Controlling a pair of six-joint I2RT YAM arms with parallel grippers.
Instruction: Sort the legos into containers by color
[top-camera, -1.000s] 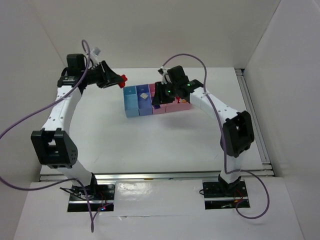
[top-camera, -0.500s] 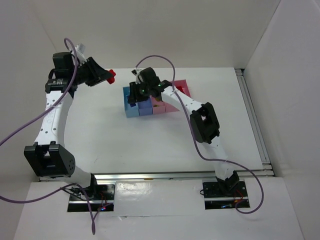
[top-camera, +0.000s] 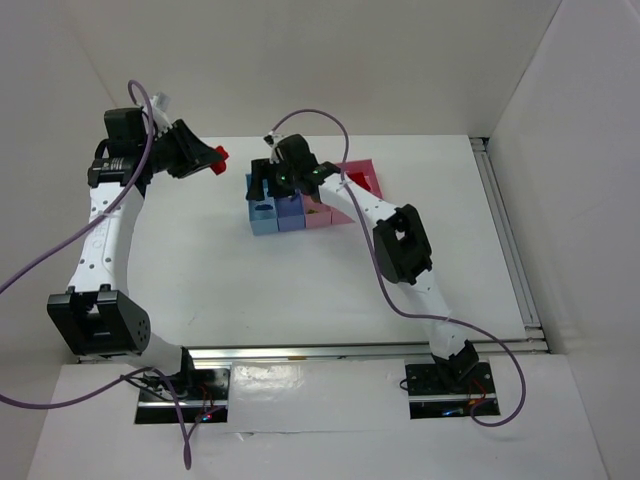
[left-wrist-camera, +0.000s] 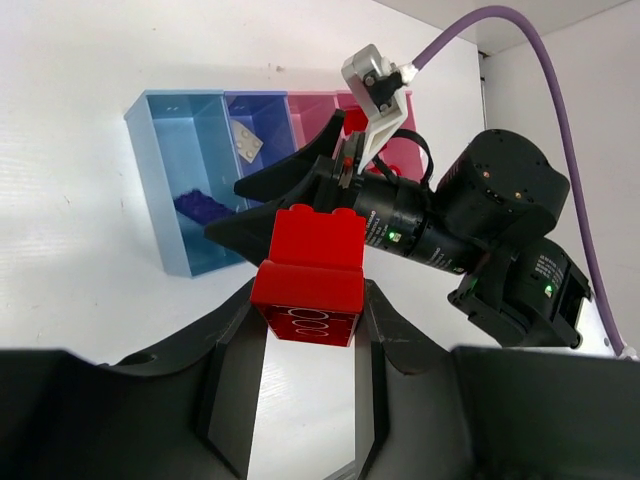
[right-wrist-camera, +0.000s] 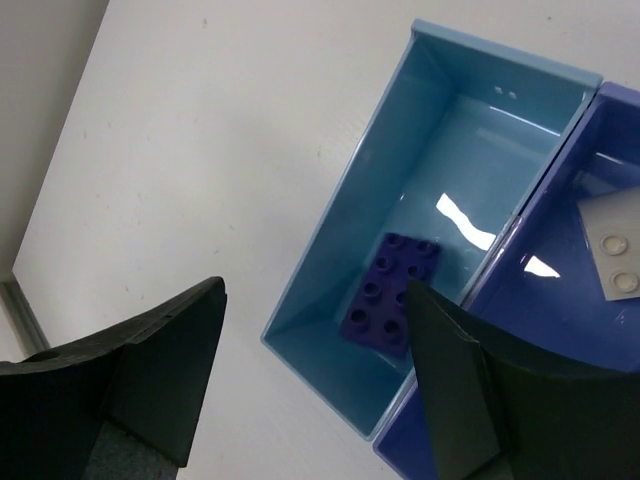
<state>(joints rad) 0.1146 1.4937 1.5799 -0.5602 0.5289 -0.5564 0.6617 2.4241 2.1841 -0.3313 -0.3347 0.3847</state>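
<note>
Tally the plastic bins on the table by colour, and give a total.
Light blue rectangular plastic bin: 1
Periwinkle blue rectangular plastic bin: 1
Pink rectangular plastic bins: 2, one narrow and one wider
Total: 4

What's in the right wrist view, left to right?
claw finger → light blue bin, with a dark blue brick lying in it → periwinkle bin, with a pale brick in it. The other finger overlaps the bins, so it is left out.
</note>
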